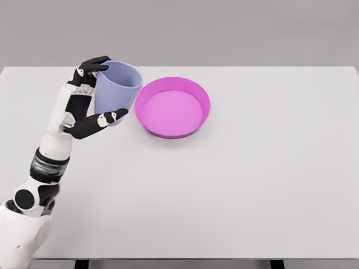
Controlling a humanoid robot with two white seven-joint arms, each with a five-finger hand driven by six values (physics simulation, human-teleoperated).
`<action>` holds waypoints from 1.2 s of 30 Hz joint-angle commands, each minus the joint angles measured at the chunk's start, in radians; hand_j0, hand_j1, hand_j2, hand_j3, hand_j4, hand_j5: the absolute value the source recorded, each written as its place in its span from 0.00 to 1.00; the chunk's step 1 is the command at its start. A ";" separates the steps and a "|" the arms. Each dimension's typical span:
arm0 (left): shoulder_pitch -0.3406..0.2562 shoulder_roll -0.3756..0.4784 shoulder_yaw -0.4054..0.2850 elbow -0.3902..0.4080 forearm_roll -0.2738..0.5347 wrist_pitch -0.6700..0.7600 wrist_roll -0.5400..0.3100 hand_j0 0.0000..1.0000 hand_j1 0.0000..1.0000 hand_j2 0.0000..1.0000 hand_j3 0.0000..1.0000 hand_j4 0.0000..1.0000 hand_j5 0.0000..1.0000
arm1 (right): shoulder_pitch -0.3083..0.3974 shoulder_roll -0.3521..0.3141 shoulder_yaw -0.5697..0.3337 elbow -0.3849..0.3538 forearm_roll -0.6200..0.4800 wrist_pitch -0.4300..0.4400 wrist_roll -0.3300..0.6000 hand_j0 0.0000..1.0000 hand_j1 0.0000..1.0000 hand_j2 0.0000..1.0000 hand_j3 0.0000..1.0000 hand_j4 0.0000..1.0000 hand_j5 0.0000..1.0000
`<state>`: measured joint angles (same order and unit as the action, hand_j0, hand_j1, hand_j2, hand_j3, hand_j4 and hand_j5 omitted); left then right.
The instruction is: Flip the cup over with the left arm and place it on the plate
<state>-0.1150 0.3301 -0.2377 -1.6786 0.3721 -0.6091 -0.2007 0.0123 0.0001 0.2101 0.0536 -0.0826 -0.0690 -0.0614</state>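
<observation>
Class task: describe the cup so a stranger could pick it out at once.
Start at the white table, then find the pink plate near its far edge. Just left of it, the left hand grips the cup: lavender-blue, tall and tapered, unlike the shallow pink plate.

Simulated test bench, not a lived-in room. Plain white worktop fills the view, flat grey backdrop behind, even shadowless light, smooth rendered surfaces. No room fixtures visible; dark legs show under the front edge.

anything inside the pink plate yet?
No. The plate shows only its bare pink floor. The cup sits beside it, gripped by the left hand; the near rim hides a sliver of floor.
</observation>
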 commanded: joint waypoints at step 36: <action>-0.193 -0.330 0.020 0.428 -0.030 -0.002 0.024 0.49 0.49 0.49 0.49 0.49 0.49 | 0.000 0.000 0.000 0.000 0.000 0.000 0.000 1.00 1.00 1.00 1.00 1.00 1.00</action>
<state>-0.3190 0.0001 -0.2185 -1.2729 0.3418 -0.6102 -0.1790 0.0123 0.0001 0.2101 0.0536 -0.0826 -0.0690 -0.0614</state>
